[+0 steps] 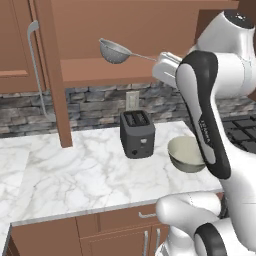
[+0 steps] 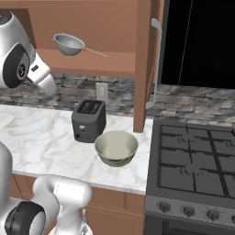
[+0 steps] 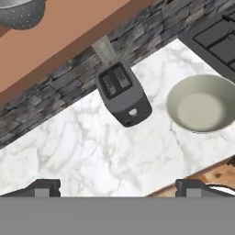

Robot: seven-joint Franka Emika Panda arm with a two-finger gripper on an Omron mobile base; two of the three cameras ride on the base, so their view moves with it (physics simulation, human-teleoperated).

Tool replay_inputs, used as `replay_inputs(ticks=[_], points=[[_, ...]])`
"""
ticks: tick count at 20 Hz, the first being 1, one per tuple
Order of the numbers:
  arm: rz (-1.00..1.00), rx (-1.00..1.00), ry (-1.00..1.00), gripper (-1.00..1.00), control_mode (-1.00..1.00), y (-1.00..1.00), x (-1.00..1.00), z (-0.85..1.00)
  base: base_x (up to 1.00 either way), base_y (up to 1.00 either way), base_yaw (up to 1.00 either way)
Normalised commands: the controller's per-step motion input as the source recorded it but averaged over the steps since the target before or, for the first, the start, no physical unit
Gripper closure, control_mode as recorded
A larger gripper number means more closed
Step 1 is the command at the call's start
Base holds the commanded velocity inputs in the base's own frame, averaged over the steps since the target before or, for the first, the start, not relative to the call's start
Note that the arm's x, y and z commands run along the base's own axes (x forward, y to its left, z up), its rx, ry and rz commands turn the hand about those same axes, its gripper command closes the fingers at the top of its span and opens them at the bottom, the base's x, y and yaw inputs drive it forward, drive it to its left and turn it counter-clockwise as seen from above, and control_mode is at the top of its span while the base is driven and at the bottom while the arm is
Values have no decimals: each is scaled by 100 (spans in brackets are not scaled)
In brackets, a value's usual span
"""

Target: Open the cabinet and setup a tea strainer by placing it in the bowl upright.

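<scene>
The cabinet [image 1: 125, 30] is standing open, its doors swung out edge-on so that the long silver bar handles [image 1: 34, 65] are showing at either side. Inside, on the bottom shelf, the tea strainer [image 1: 114, 51] is sitting rim-up with its thin handle pointing toward the arm's side; in the right base view it is sitting at the left of the shelf [image 2: 69, 44].

Down on the marble bench [image 1: 75, 175], the black toaster [image 1: 136, 133] is standing against the stone backsplash just in front of a wall outlet [image 1: 132, 100]. The bowl [image 1: 184, 154] is sitting upright just beside the toaster, nearer the front edge of the bench and on the side toward the gas stove [image 2: 197, 170]; the two are near each other but apart.

The arm is reaching up in front of the cabinet, level with the shelf. The end effector [image 3: 117, 186] is hanging above the bench with its two dark fingertips [image 3: 43, 187] spread as wide as they go, holding nothing, and looking down on the toaster and the bowl.
</scene>
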Motion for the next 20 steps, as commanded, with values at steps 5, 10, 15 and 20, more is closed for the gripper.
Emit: replay_inputs(ticks=[5,10,15,20], points=[[-16,11,-19,-100,-100,0,69,-50,0,0,0],[-15,16,-16,-100,-100,0,55,-14,0,0,0],[-8,28,-6,-100,-100,0,8,27,0,0,0],[-2,11,5,-100,-100,0,13,55,0,0,0]])
